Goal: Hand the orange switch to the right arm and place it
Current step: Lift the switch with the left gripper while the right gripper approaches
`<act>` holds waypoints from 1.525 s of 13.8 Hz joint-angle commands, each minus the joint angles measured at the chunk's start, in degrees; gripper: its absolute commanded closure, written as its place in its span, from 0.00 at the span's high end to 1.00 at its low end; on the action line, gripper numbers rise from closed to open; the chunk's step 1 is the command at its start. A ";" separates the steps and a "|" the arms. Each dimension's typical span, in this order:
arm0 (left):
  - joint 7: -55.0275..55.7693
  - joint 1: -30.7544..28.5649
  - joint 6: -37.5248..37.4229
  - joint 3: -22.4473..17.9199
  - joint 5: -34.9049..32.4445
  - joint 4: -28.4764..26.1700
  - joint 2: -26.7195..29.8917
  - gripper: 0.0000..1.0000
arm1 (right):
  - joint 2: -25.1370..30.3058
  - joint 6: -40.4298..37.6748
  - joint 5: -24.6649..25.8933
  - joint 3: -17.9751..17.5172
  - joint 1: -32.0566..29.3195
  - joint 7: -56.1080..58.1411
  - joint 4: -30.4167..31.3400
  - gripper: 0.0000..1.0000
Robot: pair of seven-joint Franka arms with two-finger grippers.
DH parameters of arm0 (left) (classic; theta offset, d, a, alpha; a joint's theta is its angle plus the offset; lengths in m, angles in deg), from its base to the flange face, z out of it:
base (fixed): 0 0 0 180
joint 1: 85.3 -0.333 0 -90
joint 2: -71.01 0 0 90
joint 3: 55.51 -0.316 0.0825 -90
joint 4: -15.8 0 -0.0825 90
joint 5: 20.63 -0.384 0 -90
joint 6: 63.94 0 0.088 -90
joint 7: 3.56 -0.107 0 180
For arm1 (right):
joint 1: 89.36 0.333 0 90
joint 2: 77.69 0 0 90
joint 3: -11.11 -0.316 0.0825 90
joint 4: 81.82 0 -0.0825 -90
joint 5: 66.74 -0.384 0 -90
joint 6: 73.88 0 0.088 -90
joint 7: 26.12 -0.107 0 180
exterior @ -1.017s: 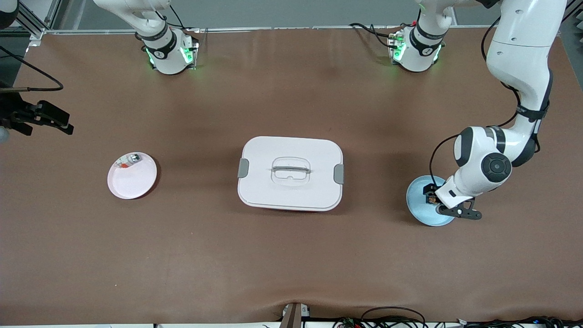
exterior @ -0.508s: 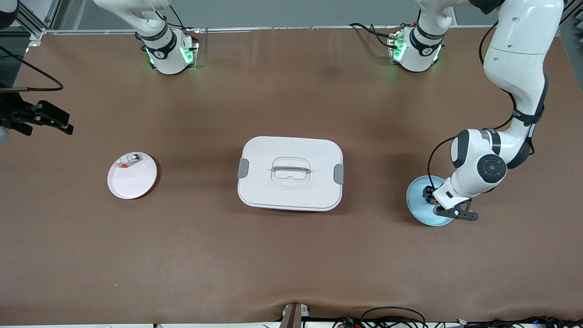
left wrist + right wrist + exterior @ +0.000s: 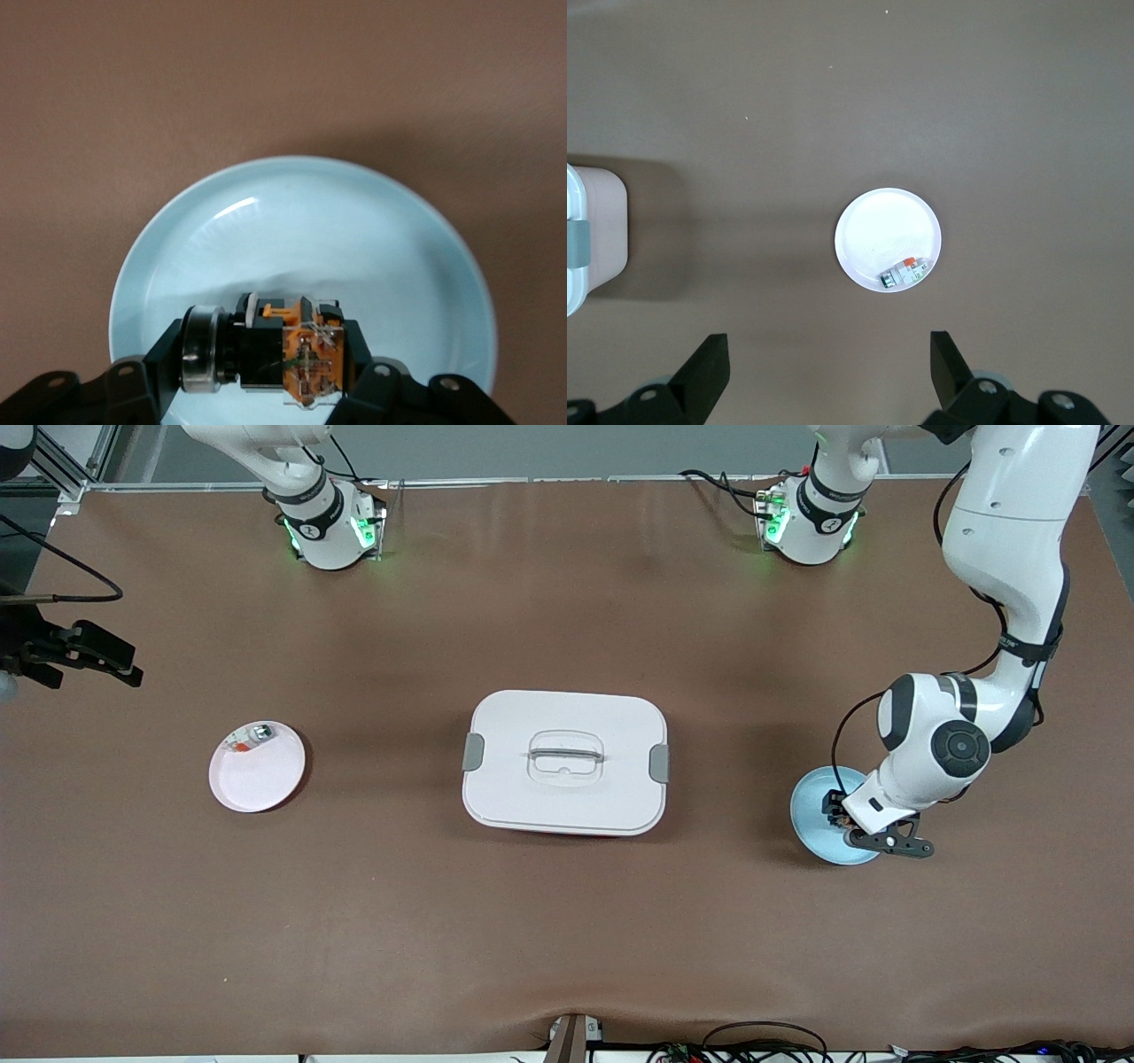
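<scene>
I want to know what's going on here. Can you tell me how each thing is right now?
Switch: gripped over the blue plate.
Left gripper: shut on the switch.
Right gripper: open, waiting high over the table.
Blue plate: otherwise bare.
White plate: holds a small part.
Box: lid on.

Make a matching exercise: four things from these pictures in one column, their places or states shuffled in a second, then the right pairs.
1. orange switch
2. white box
3. pink plate
4. right claw

a. mid-table, lid on
b. toward the right arm's end of the table, with a small silver-and-red part on it
c. open, high over the table
d. gripped by the left claw over the blue plate

Pairs: 1-d, 2-a, 3-b, 4-c
</scene>
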 commanded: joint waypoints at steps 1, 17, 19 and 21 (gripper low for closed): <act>5.48 -0.44 -4.03 3.00 0.06 -0.47 4.91 0.00 | -0.79 -0.60 0.92 -0.41 -0.53 0.47 -1.69 1.00; 47.30 0.26 -30.58 21.72 4.72 19.55 12.12 0.00 | -0.35 -2.97 0.48 -1.02 4.56 0.21 -1.69 1.00; 53.89 0.79 -33.04 24.62 4.72 22.63 11.60 0.00 | -0.09 -4.11 0.74 -1.02 7.02 0.12 -1.69 1.00; 61.79 2.27 -33.23 26.56 6.99 24.22 11.07 0.00 | -0.08 -4.82 0.13 -1.11 7.47 -0.14 -1.61 1.00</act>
